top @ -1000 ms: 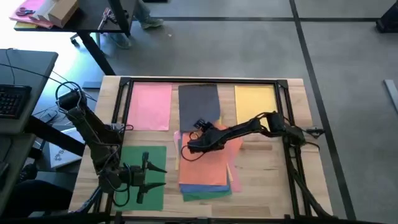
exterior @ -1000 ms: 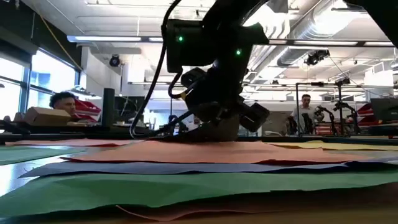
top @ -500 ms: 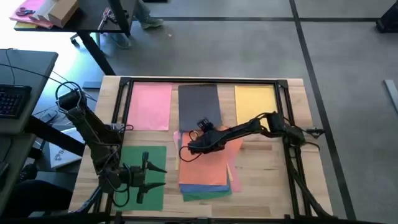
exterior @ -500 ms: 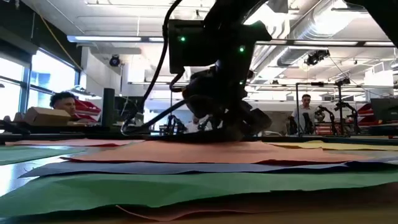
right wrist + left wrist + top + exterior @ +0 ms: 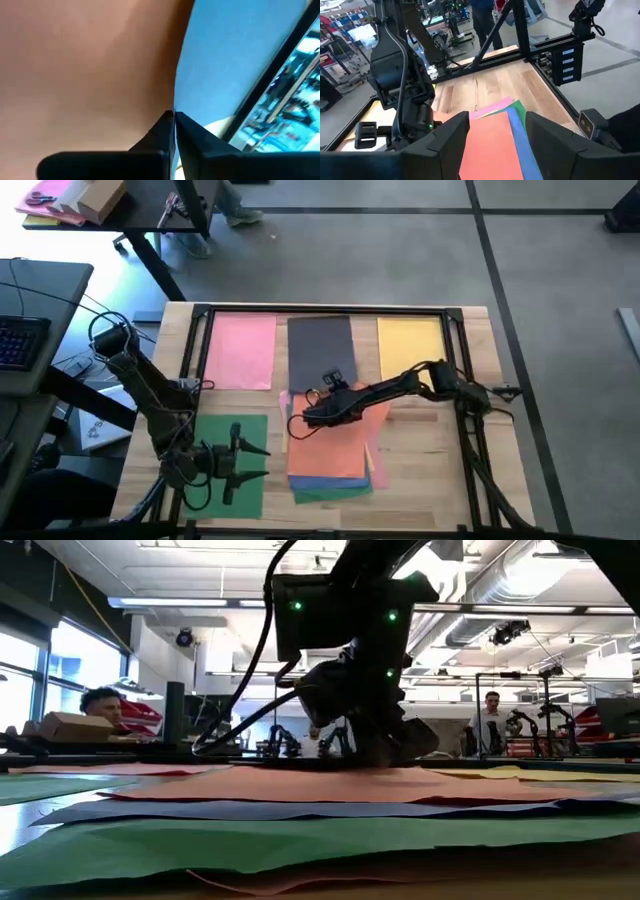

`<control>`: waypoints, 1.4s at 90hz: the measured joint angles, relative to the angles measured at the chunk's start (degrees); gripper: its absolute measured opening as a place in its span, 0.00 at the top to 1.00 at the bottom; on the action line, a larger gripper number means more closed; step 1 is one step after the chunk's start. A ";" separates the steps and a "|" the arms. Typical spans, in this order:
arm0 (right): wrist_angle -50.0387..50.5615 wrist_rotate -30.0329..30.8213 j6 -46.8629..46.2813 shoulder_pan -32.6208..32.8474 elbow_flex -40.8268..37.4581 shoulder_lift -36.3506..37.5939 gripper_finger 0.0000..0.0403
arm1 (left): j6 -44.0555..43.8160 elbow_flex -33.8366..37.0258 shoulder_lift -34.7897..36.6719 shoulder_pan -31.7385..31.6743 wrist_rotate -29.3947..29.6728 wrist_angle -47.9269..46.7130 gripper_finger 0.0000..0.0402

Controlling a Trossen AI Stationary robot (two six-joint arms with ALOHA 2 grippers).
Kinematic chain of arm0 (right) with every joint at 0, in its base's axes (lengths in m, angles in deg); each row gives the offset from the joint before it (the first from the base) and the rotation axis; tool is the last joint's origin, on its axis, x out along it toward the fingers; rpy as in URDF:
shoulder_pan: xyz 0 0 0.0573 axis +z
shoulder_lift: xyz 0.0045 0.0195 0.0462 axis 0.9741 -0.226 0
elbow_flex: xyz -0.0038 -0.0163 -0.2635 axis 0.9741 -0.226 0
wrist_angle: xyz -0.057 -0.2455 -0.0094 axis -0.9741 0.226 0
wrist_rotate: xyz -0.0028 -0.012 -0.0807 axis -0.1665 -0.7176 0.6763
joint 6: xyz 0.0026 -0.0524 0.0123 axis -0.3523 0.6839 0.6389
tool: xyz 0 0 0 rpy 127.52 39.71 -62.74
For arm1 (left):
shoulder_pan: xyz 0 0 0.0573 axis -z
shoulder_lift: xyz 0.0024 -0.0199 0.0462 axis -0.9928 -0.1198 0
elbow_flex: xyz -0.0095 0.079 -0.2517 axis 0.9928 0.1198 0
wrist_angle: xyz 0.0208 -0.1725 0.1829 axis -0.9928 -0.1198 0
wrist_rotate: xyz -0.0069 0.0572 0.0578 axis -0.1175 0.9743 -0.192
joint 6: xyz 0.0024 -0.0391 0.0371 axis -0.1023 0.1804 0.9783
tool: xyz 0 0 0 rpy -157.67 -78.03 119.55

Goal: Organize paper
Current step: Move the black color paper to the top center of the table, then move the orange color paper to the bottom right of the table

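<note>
Pink (image 5: 240,350), dark grey (image 5: 320,345) and yellow (image 5: 410,345) sheets of paper lie flat in a row along the table's far side. A green sheet (image 5: 215,430) lies near left. A fanned stack lies in the middle with an orange sheet (image 5: 330,450) on top, then blue (image 5: 300,808), green (image 5: 330,838) and pink. My right gripper (image 5: 300,418) is down on the stack's far left part, shut on the orange sheet. My left gripper (image 5: 497,127) hovers open over the near-left green sheet. My right gripper has an edge of the orange sheet (image 5: 176,102) running in between its shut fingertips, near the sheet's far left corner. The fingers slant down from the table's right. The sheet lies flat on the stack, with the dark grey sheet (image 5: 225,60) showing beside that edge.
A black metal frame (image 5: 330,308) runs round the table's far and side edges. Bare wood (image 5: 430,450) lies to the right of the stack. A person (image 5: 100,705) and others stand in the room beyond the table.
My right gripper has turned at its wrist and tipped its fingers lower onto the orange sheet's far part. The sheets lie where they were.
</note>
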 joint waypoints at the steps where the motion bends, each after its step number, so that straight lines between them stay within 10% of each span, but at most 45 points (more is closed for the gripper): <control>1: 0.00 0.03 -0.14 0.00 0.00 0.00 1.00 | 0.00 0.00 0.00 0.00 -0.01 0.01 0.54; 69: -1.12 -2.60 -8.25 -2.49 0.00 0.00 0.98 | 0.02 0.00 0.00 0.00 -0.13 0.00 0.54; 126: 14.29 -3.07 -12.45 2.69 13.38 0.00 0.43 | -0.59 0.00 0.00 0.12 -0.61 -0.05 0.54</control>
